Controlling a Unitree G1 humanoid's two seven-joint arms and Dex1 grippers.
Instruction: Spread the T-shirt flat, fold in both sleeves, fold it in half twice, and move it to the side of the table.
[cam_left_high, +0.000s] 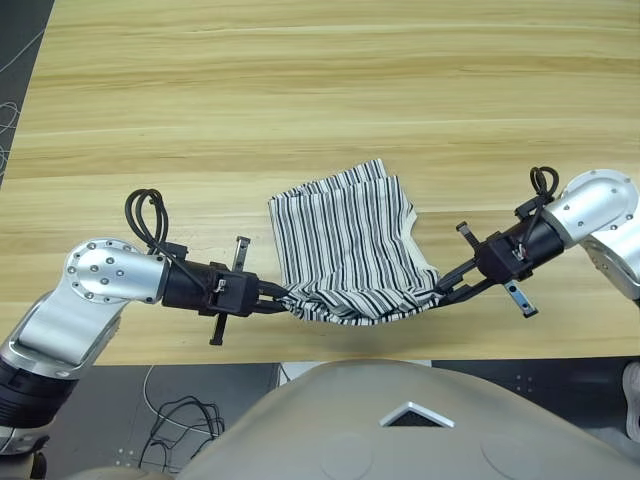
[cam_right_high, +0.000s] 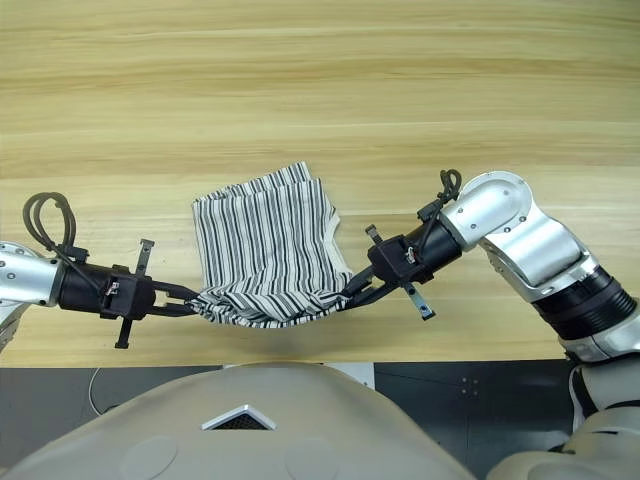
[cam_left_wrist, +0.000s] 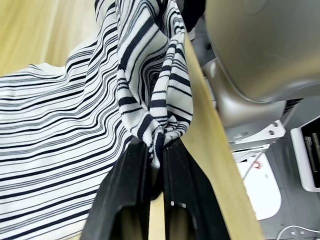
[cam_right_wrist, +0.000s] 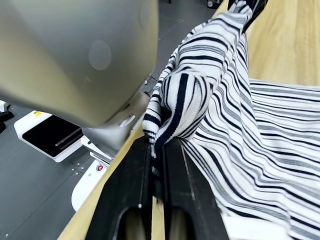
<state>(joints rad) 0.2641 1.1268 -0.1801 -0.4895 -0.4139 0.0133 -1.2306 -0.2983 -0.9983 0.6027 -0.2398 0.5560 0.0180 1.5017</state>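
A black-and-white striped T-shirt (cam_left_high: 345, 240) lies partly folded near the front edge of the wooden table (cam_left_high: 320, 90). Its near edge is lifted and stretched between both grippers. My left gripper (cam_left_high: 283, 298) is shut on the shirt's near left corner, the cloth bunched between its black fingers (cam_left_wrist: 132, 180). My right gripper (cam_left_high: 438, 292) is shut on the near right corner, the fabric pinched between its fingers (cam_right_wrist: 172, 175). The far part of the shirt (cam_right_high: 265, 215) rests on the tabletop.
The table stretches wide and bare behind and to both sides of the shirt. Its front edge (cam_left_high: 200, 352) runs just below the grippers. Cables (cam_left_high: 180, 415) lie on the dark floor beneath the left arm.
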